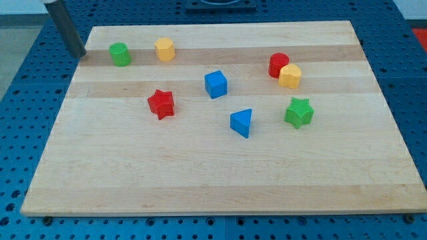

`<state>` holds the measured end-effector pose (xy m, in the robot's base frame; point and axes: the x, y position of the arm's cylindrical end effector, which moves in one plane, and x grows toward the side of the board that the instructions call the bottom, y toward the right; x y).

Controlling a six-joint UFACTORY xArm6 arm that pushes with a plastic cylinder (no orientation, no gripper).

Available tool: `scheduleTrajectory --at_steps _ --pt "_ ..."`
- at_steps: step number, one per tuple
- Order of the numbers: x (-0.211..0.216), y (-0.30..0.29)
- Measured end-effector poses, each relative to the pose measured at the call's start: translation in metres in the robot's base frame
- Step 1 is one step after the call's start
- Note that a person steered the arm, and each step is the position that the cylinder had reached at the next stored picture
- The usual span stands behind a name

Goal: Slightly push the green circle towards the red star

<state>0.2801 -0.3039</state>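
The green circle (120, 54) sits near the board's top left corner. The red star (161, 104) lies below and to the right of it, toward the board's middle left. My tip (79, 53) is at the board's top left edge, just left of the green circle with a small gap between them. The rod rises from there toward the view's top left.
A yellow hexagon (165, 49) stands right of the green circle. A blue cube (215, 84) and a blue triangle (242, 123) are near the middle. A red cylinder (277, 64), a yellow block (289, 76) and a green star (299, 112) are at the right. The wooden board (220, 180) lies on a blue perforated table.
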Motion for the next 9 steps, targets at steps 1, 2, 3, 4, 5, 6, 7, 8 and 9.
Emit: scheduleTrajectory --at_steps 1,2,3,4,5,6,7,8,9 --pt "-0.009 0.018" --pt "-0.022 0.032" --pt "-0.022 0.052" --pt "-0.022 0.066" --pt "-0.016 0.084" --pt "-0.008 0.105" --pt "0.001 0.123" --pt "0.002 0.126" --pt "0.002 0.126"
